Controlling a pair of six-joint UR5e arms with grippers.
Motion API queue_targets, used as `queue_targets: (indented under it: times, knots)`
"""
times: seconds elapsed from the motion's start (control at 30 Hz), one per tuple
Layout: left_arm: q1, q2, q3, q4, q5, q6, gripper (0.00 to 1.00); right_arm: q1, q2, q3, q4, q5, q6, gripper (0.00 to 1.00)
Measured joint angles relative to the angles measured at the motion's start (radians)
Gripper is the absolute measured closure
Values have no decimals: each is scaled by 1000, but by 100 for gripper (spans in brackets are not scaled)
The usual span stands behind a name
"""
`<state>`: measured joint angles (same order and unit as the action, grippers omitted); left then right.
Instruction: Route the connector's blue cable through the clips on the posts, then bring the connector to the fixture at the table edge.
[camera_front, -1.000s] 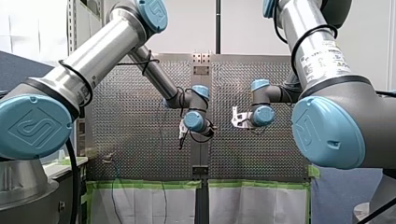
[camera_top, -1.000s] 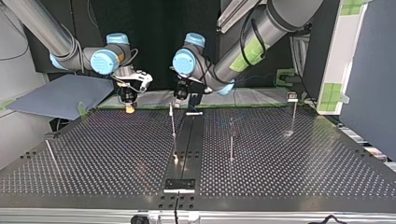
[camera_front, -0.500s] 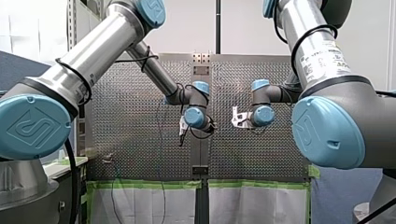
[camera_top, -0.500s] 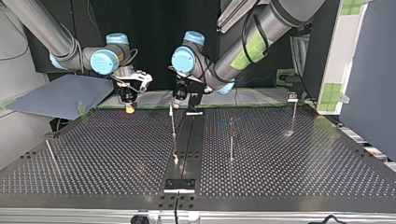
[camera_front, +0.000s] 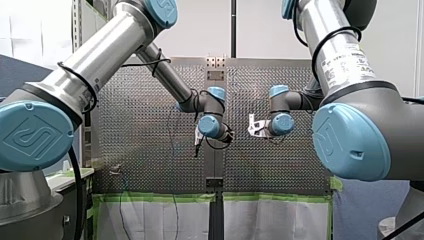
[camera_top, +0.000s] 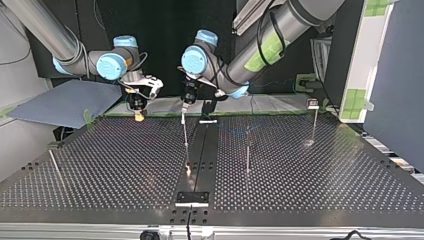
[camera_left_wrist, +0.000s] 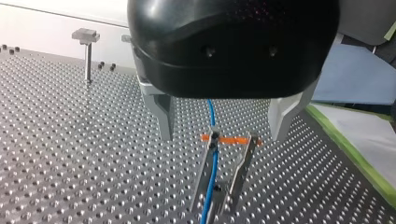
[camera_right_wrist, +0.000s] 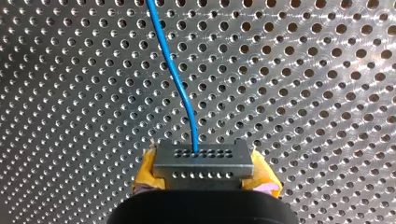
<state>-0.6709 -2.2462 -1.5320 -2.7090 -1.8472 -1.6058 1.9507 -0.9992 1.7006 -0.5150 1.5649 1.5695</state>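
At the table's (camera_top: 325, 190) far edge, top view L to R: my right gripper (camera_top: 137, 113) had the connector (camera_right_wrist: 201, 161) clamped btwn its yellow pads (camera_right_wrist: 147, 171), held above the surface. The blue cable (camera_right_wrist: 175, 74) ran out of the connector's face.

Next over, my left gripper (camera_top: 184, 104) sat right at the top of the centre post (camera_top: 185, 135). Per wrist cam its grey fingers (camera_left_wrist: 203, 172) were spread wide open w/ the cable between them, and it ran down between the arms of the post's thin metal clip.

Further right, the second post (camera_top: 247, 150) and the third post (camera_top: 314, 122) showed no cable on them. Their clips were too small to make out.

Step, imo: threading the first clip, nothing routed yet. Next move calls for left to seat the cable in the centre post's clip while right feeds slack, no tugging. Fixture (camera_top: 192, 198), prob the block at near edge mid, was well apart, so it comes last.
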Motion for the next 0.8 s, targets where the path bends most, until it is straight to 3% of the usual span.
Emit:
queue_targets:
  times: [0.2,0.47,0.8]
  knots:
    - [-6,0,0,3,25,1,0,0,1,0,0,0,0,100]
    - [-9,2,-1,-7,27,3,0,-7,0,0,-1,0,5,100]
    - [-57,42,-1,-44,-44,17,0,-42,0,-1,-9,-1,14,100]
